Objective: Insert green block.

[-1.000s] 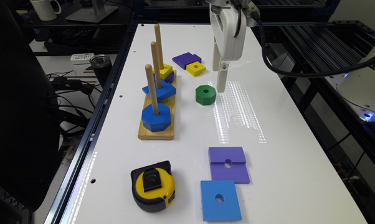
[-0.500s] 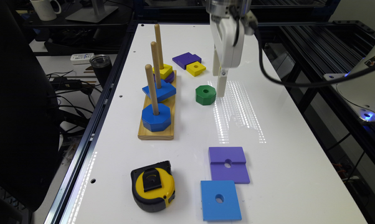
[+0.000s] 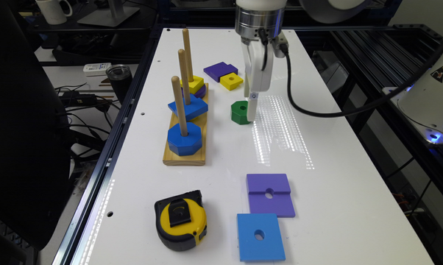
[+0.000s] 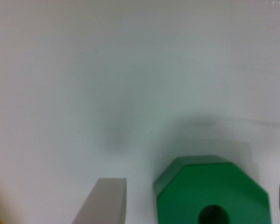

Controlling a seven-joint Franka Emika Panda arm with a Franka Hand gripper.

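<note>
Claw of the white arm, coming down above the bench with its fingers apart; we see one pale finger on one side of the green block and the edge of the other at the opposite side, neither clearly touching it. The green block lies flat on the bench between the fingers: a thick, matte, dark-green octagon with a round centre hole.

Just beyond the claw, farther from the camera, lie a small yellow square block with a hole and a purple block. Well to the claw's side, toward the exterior view's left, a pale wooden base carries three upright round wooden pegs; the blue octagonal block sits on the nearest peg, a blue block on the middle one, yellow and purple pieces on the farthest. Well apart from the claw, toward the camera, we see a purple notched square overlapping a flat light-blue square, each with a hole, and a yellow-and-black tape measure.

The bench is smooth, glossy white, with a dotted reflection beside the claw. Beyond its edge: dark metal framing, cables, a dark tumbler and a white mug.
</note>
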